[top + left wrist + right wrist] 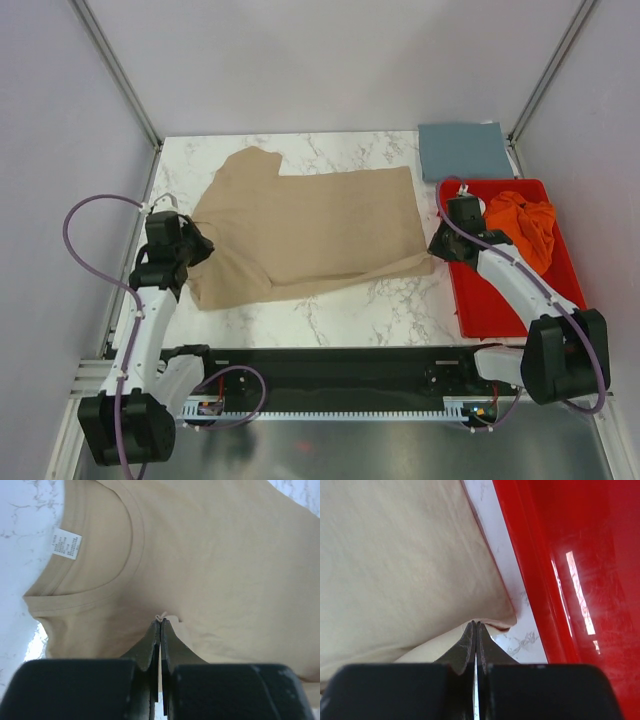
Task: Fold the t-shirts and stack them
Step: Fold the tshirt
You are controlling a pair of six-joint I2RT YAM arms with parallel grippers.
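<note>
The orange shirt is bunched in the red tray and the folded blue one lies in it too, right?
No. The top external view shows the folded blue shirt behind the red tray, on the table. The orange shirt is bunched in the tray.

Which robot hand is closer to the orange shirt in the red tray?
The right. The right gripper pinches the tan t-shirt at its corner beside the red tray, which holds the orange t-shirt. The left gripper pinches the tan t-shirt's opposite end, across the table.

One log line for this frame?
left gripper: shut on tan t-shirt near collar | right gripper: shut on its hem corner | blue-grey t-shirt: folded | orange t-shirt: crumpled in red tray
</note>
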